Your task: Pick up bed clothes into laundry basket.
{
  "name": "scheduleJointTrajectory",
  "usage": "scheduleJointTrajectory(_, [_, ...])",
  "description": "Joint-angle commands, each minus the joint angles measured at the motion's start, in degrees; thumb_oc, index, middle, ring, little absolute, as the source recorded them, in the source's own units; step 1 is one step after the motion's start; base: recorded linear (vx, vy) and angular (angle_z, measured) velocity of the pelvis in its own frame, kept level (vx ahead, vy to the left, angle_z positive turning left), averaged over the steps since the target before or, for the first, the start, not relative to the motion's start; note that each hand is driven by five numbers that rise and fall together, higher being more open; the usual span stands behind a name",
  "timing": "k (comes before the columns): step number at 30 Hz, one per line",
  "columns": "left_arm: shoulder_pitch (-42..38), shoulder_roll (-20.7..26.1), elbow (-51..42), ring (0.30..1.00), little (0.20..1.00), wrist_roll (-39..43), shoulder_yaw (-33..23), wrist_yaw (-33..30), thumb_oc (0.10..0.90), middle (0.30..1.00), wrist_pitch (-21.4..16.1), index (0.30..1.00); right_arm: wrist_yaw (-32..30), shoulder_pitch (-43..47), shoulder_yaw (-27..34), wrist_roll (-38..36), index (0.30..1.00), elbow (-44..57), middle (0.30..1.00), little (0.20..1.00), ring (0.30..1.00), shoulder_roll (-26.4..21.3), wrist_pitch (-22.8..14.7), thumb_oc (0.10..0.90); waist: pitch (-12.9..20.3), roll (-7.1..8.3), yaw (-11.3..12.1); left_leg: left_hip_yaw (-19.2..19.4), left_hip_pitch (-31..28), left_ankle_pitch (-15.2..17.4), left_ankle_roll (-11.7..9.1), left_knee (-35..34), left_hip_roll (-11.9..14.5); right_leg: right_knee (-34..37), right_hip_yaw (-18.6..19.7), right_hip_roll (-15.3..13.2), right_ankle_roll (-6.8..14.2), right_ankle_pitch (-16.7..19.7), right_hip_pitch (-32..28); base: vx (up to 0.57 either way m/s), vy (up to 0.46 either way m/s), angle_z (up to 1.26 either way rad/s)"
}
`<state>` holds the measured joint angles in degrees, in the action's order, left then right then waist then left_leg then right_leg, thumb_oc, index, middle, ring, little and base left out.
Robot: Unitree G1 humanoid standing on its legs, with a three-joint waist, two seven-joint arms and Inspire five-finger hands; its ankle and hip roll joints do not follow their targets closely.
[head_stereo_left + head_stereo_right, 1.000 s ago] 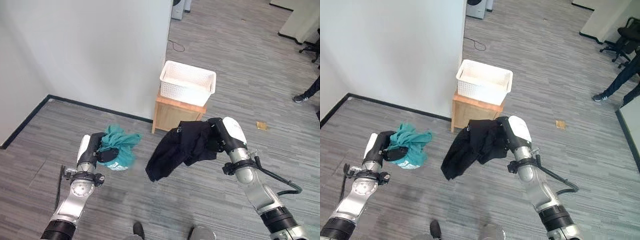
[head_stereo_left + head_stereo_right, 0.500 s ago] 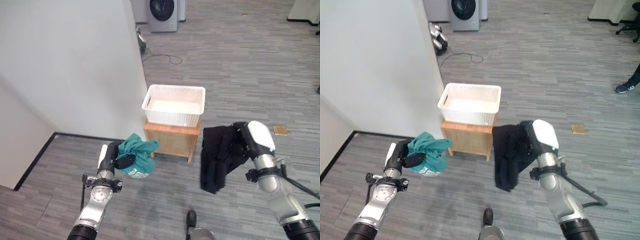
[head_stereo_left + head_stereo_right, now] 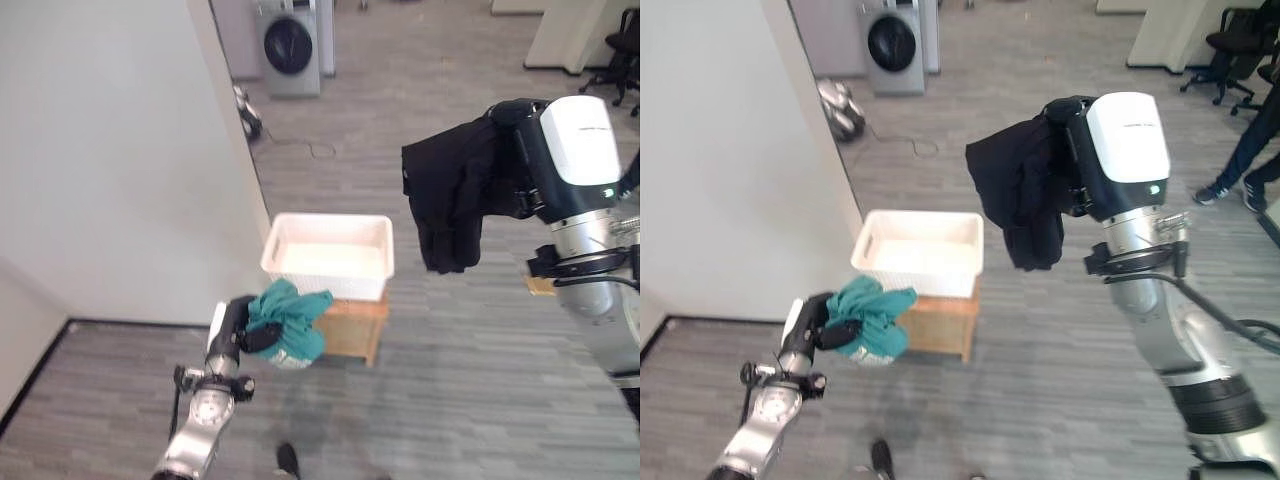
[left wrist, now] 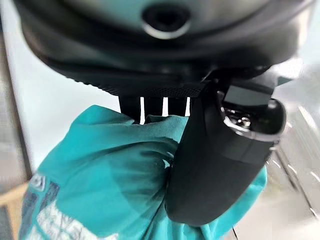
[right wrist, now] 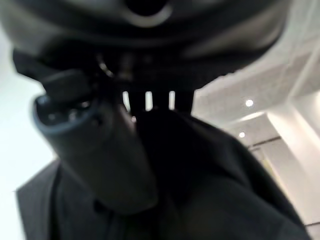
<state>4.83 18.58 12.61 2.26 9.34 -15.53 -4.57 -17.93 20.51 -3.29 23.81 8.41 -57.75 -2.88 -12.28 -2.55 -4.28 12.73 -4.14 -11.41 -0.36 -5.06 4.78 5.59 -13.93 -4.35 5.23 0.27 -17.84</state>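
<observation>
Since the earlier frames the black garment [image 3: 455, 195], clenched in the right hand [image 3: 520, 160], has risen high and right of the white laundry basket [image 3: 330, 255], while the left hand [image 3: 240, 330] grasps the teal garment [image 3: 290, 322] at the basket's near left corner. Released from this height, the black garment could drape the rim or miss. The basket sits on a small wooden stand [image 3: 350, 328] beside a white wall [image 3: 110, 150], on grey plank floor [image 3: 470, 350] with a washing machine [image 3: 290, 45] beyond.

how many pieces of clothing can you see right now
2. A teal garment bunched in the left robot hand beside the white basket, and a black garment hanging from the raised right robot hand.
</observation>
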Motion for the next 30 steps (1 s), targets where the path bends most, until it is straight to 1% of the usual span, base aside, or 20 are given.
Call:
scheduleJointTrajectory(1, [0.0, 3.0, -6.2, 0.300, 0.300, 2.5, -3.0, -2.1, 0.400, 0.300, -5.8, 0.300, -5.6, 15.6, -1.1, -3.8, 0.300, -6.7, 0.300, 0.300, 0.300, -6.5, -0.4, 0.400, 5.9, 2.47, 4.0, 2.8, -2.9, 6.0, -6.4, 0.7, 4.7, -0.6, -0.2, 0.0, -0.9, -8.2, 4.4, 0.08, -0.004, 0.45])
scheduleJointTrajectory(2, [0.5, 3.1, -5.5, 0.300, 0.300, 2.9, -2.8, -2.1, 0.400, 0.300, -5.8, 0.300, -5.5, 18.5, -3.1, -4.4, 0.300, -9.0, 0.300, 0.300, 0.300, -7.9, 0.0, 0.400, 6.1, 2.79, 4.4, 2.7, -2.9, 6.0, -6.4, 0.6, 4.7, -0.6, -0.4, -0.1, -0.8, -8.2, 4.6, 0.07, -0.004, 0.36])
scheduleJointTrajectory(3, [0.5, 2.8, -5.5, 0.300, 0.300, 2.9, -3.0, -2.1, 0.400, 0.300, -5.8, 0.300, -5.6, 19.8, -4.3, -4.5, 0.300, -9.6, 0.300, 0.300, 0.300, -8.0, -0.1, 0.400, 6.1, 2.57, 4.1, 2.8, -2.8, 6.0, -6.4, 0.6, 4.7, -0.6, -0.3, -0.1, -0.8, -8.2, 4.8, 0.04, 0.005, 0.19])
scheduleJointTrajectory(4, [1.0, 3.0, -3.9, 0.300, 0.300, 3.9, -2.9, -2.0, 0.400, 0.300, -5.7, 0.300, -5.4, 22.8, -6.8, -5.2, 0.300, -13.7, 0.300, 0.300, 0.300, -9.6, 1.0, 0.400, 6.4, 3.27, 5.0, 2.8, -2.5, 5.9, -6.4, 0.3, 4.8, -0.6, -0.6, -0.2, -0.5, -8.1, 5.1, 0.02, 0.011, 0.14])
scheduleJointTrajectory(5, [1.5, 2.8, -3.3, 0.300, 0.300, 4.2, -3.0, -1.9, 0.400, 0.300, -5.7, 0.300, -5.4, 24.9, -8.3, -5.7, 0.300, -15.3, 0.300, 0.300, 0.300, -10.1, 1.3, 0.400, 6.5, 3.38, 5.2, 2.9, -2.3, 6.0, -6.4, 0.2, 4.8, -0.6, -0.7, -0.3, -0.4, -8.1, 5.4, 0.02, 0.011, 0.17])
scheduleJointTrajectory(6, [1.5, 2.7, -3.2, 0.300, 0.300, 4.3, -3.1, -1.9, 0.400, 0.300, -5.7, 0.300, -5.4, 25.8, -9.1, -5.8, 0.300, -15.6, 0.300, 0.300, 0.300, -10.1, 1.3, 0.400, 6.6, 3.24, 5.0, 2.9, -2.2, 6.0, -6.4, 0.2, 4.8, -0.6, -0.7, -0.3, -0.4, -8.1, 5.5, 0.01, 0.014, 0.19])
scheduleJointTrajectory(9, [2.5, 2.9, -1.8, 0.300, 0.300, 4.9, -3.6, -1.8, 0.400, 0.300, -5.6, 0.300, -5.5, 29.4, -11.8, -6.3, 0.300, -19.4, 0.300, 0.300, 0.300, -10.8, 2.1, 0.400, 6.8, 3.64, 5.7, 2.4, -1.5, 6.2, -6.4, 0.1, 4.8, -0.6, -1.2, -0.4, -0.2, -8.1, 6.0, 0.04, 0.016, 0.13])
scheduleJointTrajectory(10, [2.7, 3.2, -0.8, 0.300, 0.300, 5.0, -3.8, -1.7, 0.400, 0.300, -5.7, 0.300, -5.2, 32.8, -14.4, -6.1, 0.300, -21.4, 0.300, 0.300, 0.300, -11.1, 2.6, 0.400, 7.0, 4.02, 6.3, 2.1, -1.1, 6.5, -6.4, 0.1, 4.7, -0.6, -1.7, -0.6, 0.0, -8.2, 6.2, 0.05, 0.015, 0.03])
scheduleJointTrajectory(14, [3.1, 3.5, 0.0, 0.300, 0.300, 5.3, -3.7, -1.8, 0.400, 0.300, -5.7, 0.300, -5.2, 37.3, -17.9, -6.0, 0.300, -24.7, 0.300, 0.300, 0.300, -10.8, 3.1, 0.400, 7.1, 4.61, 7.5, 1.3, -0.5, 6.8, -6.3, 0.1, 4.6, -0.6, -2.5, -0.8, 0.3, -8.1, 6.4, 0.05, 0.028, 0.20])
scheduleJointTrajectory(16, [3.1, 3.4, 0.1, 0.300, 0.300, 5.5, -3.8, -1.7, 0.400, 0.300, -5.8, 0.300, -5.0, 38.6, -18.9, -6.0, 0.300, -25.6, 0.300, 0.300, 0.300, -10.6, 3.2, 0.400, 7.2, 4.68, 7.6, 1.1, -0.3, 6.9, -6.3, 0.1, 4.5, -0.6, -2.7, -1.0, 0.4, -8.1, 6.6, 0.04, 0.029, 0.10])
scheduleJointTrajectory(20, [3.0, 3.9, 0.8, 0.300, 0.300, 5.9, -2.9, -1.0, 0.400, 0.300, -6.0, 0.300, -5.3, 44.3, -22.7, -5.9, 0.300, -29.7, 0.300, 0.300, 0.300, -9.9, 3.7, 0.400, 7.2, 5.81, 9.2, 0.4, 0.6, 7.7, -6.0, 0.1, 4.2, -0.6, -3.7, -1.4, 1.0, -7.9, 6.8, 0.06, 0.041, 0.11])
scheduleJointTrajectory(21, [3.0, 3.7, 0.9, 0.300, 0.300, 5.9, -2.9, -1.0, 0.400, 0.300, -6.0, 0.300, -5.4, 44.9, -23.2, -6.0, 0.300, -30.0, 0.300, 0.300, 0.300, -9.9, 3.6, 0.400, 7.2, 5.70, 9.1, 0.4, 0.7, 7.7, -6.0, 0.1, 4.1, -0.6, -3.7, -1.4, 1.0, -7.9, 6.9, 0.06, 0.048, 0.06])
scheduleJointTrajectory(22, [3.0, 4.1, 1.2, 0.300, 0.300, 6.0, -2.5, -0.8, 0.400, 0.300, -6.0, 0.300, -5.6, 47.5, -24.9, -5.9, 0.300, -32.2, 0.300, 0.300, 0.300, -9.8, 3.9, 0.400, 7.2, 6.32, 9.9, 0.1, 1.0, 8.0, -5.8, 0.1, 3.8, -0.6, -4.2, -1.7, 1.3, -7.9, 6.9, 0.06, 0.052, 0.07])
scheduleJointTrajectory(23, [3.0, 4.1, 1.5, 0.300, 0.300, 6.0, -2.4, -0.6, 0.400, 0.300, -5.9, 0.300, -5.7, 48.9, -25.9, -6.0, 0.300, -33.4, 0.300, 0.300, 0.300, -9.9, 4.1, 0.400, 7.2, 6.47, 10.1, -0.1, 1.2, 8.2, -5.7, 0.1, 3.7, -0.6, -4.3, -1.9, 1.4, -7.8, 7.0, 0.09, 0.075, 0.04])
scheduleJointTrajectory(27, [2.8, 4.4, 2.8, 0.300, 0.300, 5.4, -2.2, -0.3, 0.400, 0.300, -5.6, 0.300, -6.3, 51.4, -26.7, -5.1, 0.300, -34.9, 0.300, 0.300, 0.300, -11.4, 4.9, 0.400, 7.1, 7.14, 10.4, -0.6, 1.7, 9.1, -5.2, 0.1, 2.8, -0.6, -5.3, -2.7, 2.0, -7.5, 6.8, 0.09, 0.073, 0.07])
scheduleJointTrajectory(28, [2.7, 4.5, 3.1, 0.300, 0.300, 4.8, -2.2, 0.1, 0.400, 0.300, -5.2, 0.300, -7.0, 50.4, -25.1, -5.0, 0.300, -35.4, 0.300, 0.300, 0.300, -12.4, 5.4, 0.400, 7.1, 7.36, 10.4, -1.0, 1.8, 9.8, -4.9, 0.1, 2.2, -0.6, -5.6, -3.2, 2.4, -7.5, 6.4, 0.13, 0.083, 0.09])
scheduleJointTrajectory(30, [2.4, 4.9, 3.5, 0.300, 0.300, 4.6, -2.2, 0.2, 0.400, 0.300, -5.1, 0.300, -7.2, 49.7, -24.3, -4.7, 0.300, -35.6, 0.300, 0.300, 0.300, -13.0, 5.5, 0.400, 7.1, 7.56, 10.4, -1.3, 2.3, 9.8, -4.6, 0.1, 1.8, -0.6, -6.0, -3.5, 2.6, -7.1, 6.4, 0.07, 0.053, 0.17])
